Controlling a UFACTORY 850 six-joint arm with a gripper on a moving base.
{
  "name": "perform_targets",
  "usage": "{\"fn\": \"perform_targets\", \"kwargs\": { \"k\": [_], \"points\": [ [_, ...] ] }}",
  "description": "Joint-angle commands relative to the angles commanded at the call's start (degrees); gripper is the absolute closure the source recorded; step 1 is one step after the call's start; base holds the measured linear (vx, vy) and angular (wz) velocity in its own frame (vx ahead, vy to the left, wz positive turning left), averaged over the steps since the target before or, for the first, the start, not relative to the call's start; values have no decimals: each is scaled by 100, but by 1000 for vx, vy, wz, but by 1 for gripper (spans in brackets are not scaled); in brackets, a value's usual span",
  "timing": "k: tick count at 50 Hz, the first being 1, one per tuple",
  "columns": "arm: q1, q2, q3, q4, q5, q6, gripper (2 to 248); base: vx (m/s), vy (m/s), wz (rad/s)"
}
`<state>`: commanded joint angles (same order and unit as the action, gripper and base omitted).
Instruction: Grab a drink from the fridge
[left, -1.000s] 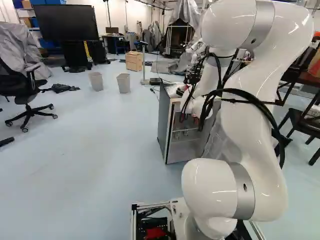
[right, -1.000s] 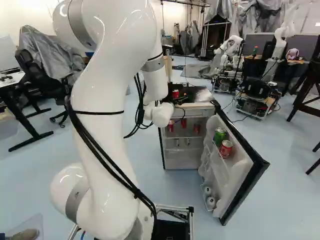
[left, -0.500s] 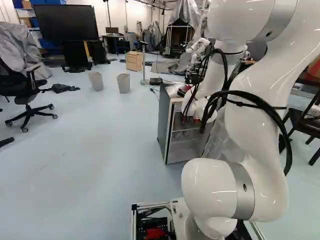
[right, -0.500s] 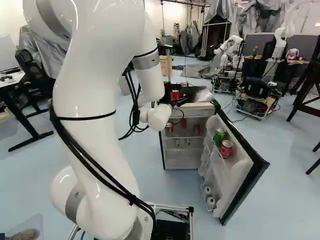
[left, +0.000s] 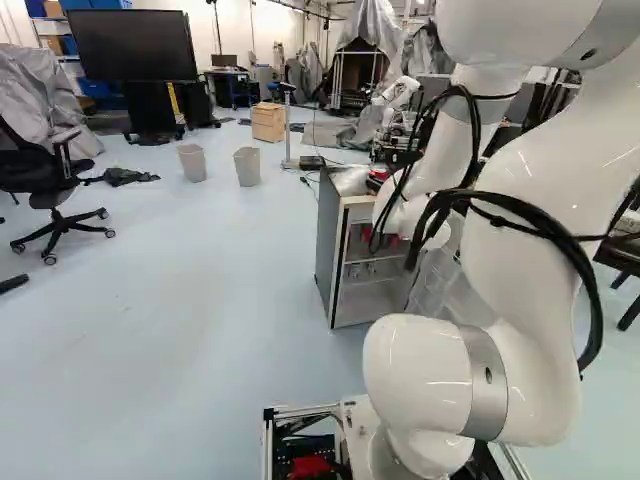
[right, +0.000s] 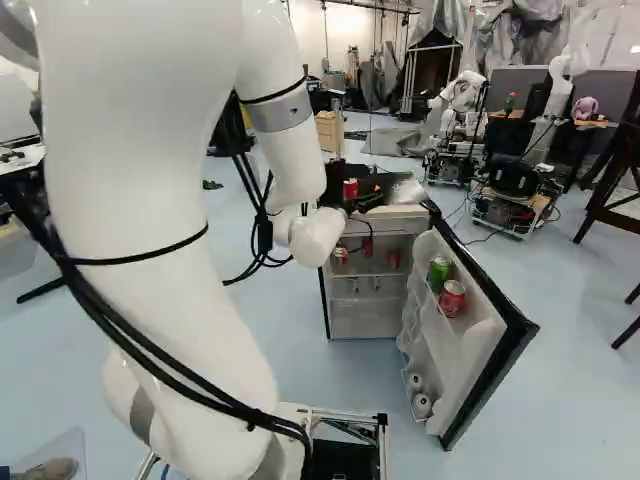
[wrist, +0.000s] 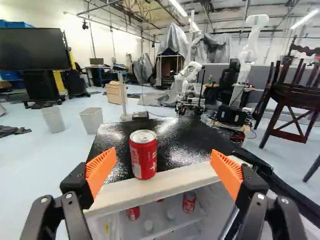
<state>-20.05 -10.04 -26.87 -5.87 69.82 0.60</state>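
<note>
A white robot arm (right: 170, 260) reaches toward an open fridge (left: 330, 250) at its twelve o'clock. The black gripper (right: 368, 203) is near the fridge's front top edge, its jaws open and spread wide. A red drink can (wrist: 143, 157) stands upright on the black fridge top (wrist: 195, 135), close to the front edge, at about eleven o'clock from the gripper. Lower down, inside the fridge, are more red cans (wrist: 189, 202). The fridge door (right: 497, 345) hangs open at the arm's one o'clock, its rack holding a green can (right: 439, 273) beside a red-and-silver can (right: 452, 298).
</note>
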Motion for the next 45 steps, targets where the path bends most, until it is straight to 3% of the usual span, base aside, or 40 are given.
{"fn": "perform_targets", "kwargs": {
  "k": [23, 45],
  "points": [
    [-469, 333, 17, 627, -805, 0, 3, 0, 0, 0],
    [-913, 568, -54, 937, -1762, 0, 3, 0, 0, 0]
  ]
}}
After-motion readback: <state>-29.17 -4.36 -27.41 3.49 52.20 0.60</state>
